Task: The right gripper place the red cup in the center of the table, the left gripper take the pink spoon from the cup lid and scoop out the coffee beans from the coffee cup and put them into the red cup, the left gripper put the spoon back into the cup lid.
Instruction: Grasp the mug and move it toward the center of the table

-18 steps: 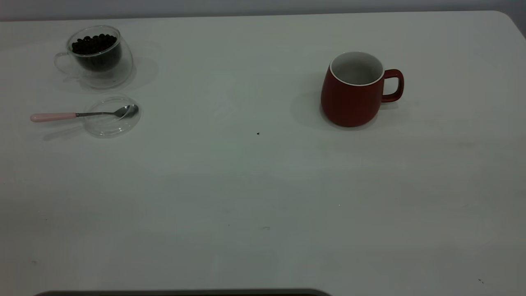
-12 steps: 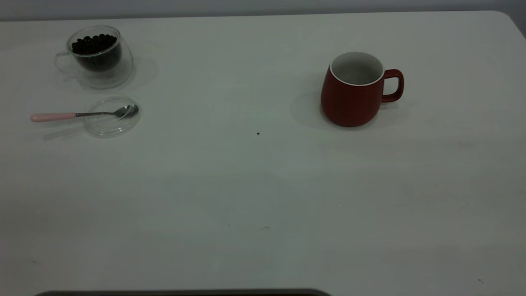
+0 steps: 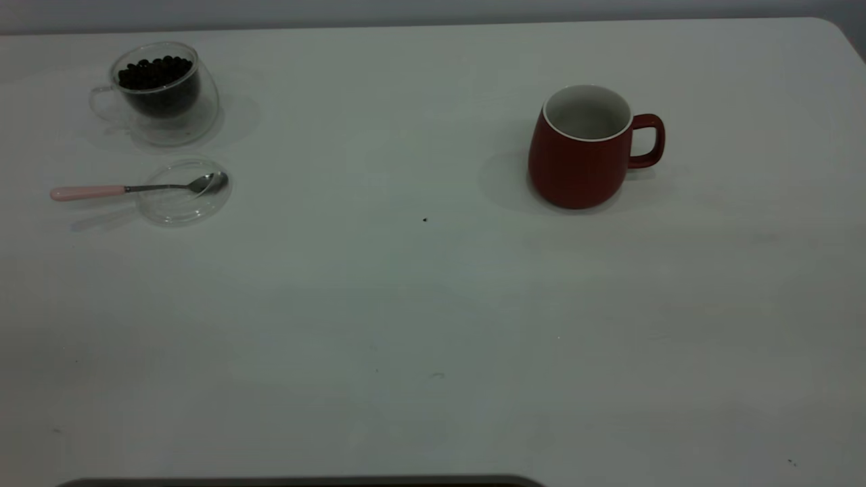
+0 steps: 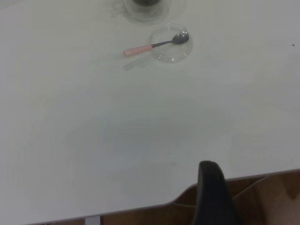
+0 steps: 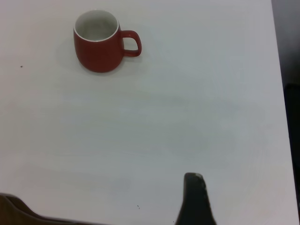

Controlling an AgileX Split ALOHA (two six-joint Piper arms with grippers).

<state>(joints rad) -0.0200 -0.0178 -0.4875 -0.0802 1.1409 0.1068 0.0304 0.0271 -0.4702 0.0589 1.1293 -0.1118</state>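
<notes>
The red cup (image 3: 582, 149) stands upright and empty on the right half of the table (image 3: 419, 304), its handle pointing right; the right wrist view shows the red cup (image 5: 101, 42) too. At the far left stands the coffee cup (image 3: 159, 91), holding the coffee beans (image 3: 154, 71). Just in front of it lies the cup lid (image 3: 184, 193), with the pink spoon (image 3: 128, 189) resting bowl-on-lid and its handle sticking out leftward. A black tip of my left gripper (image 4: 211, 192) hangs at the table's near edge, far from the pink spoon (image 4: 150, 47). My right gripper (image 5: 194, 199) is far from the cup.
A tiny dark speck (image 3: 425, 219) marks the table's middle. A dark strip (image 3: 304, 481) runs along the front edge in the exterior view. Brown surface (image 4: 272, 197) lies beyond the table's near edge. The table's right edge (image 5: 281, 93) runs close to my right arm.
</notes>
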